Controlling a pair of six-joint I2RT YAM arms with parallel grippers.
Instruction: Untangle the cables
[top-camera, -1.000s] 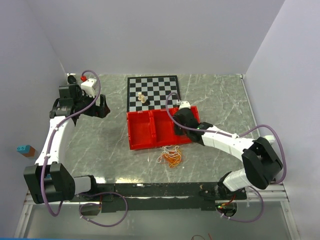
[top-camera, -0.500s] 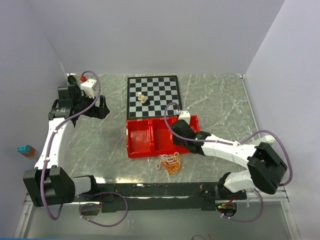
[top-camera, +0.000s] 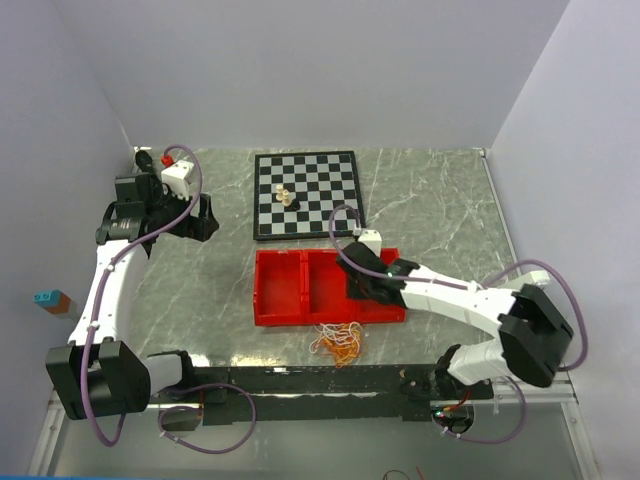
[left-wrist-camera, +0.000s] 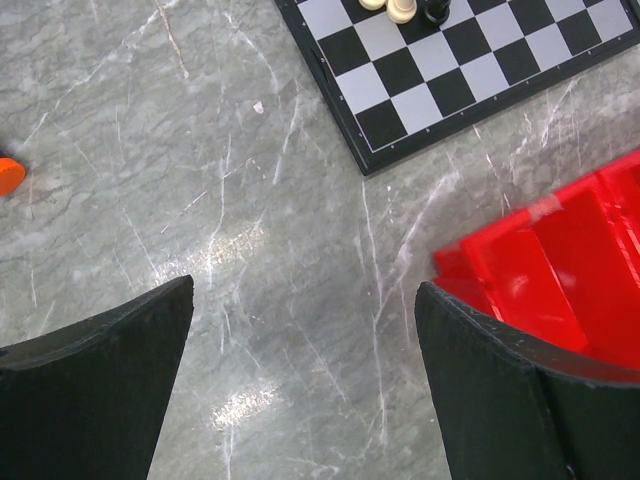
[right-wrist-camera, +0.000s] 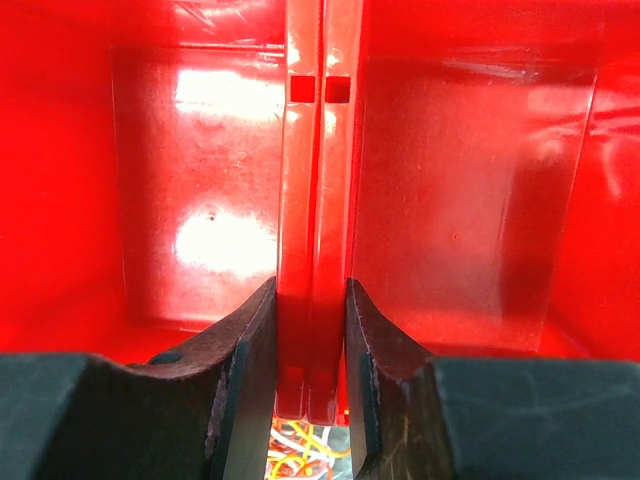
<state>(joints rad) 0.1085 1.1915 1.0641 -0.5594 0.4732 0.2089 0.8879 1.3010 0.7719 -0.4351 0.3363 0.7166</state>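
Marble tabletop (top-camera: 450, 220) fills the overhead view, and on it the red tray (top-camera: 282, 290) has slid toward the arm bases, off the chessboard (top-camera: 305, 195) edge it overlapped a second ago. The right gripper (top-camera: 362, 287) drags it, nudging the cables (top-camera: 340, 341), a tangled heap against the tray's near wall. The left gripper (top-camera: 205, 215) waits far to the tray's left. Its wrist view shows jaws spread wide over bare stone, holding nothing. The right wrist view shows fingers (right-wrist-camera: 255, 330) clamped on the tray's divider (right-wrist-camera: 310, 200), cables peeking below. Untangling seems not yet begun; this looks like clearing room.
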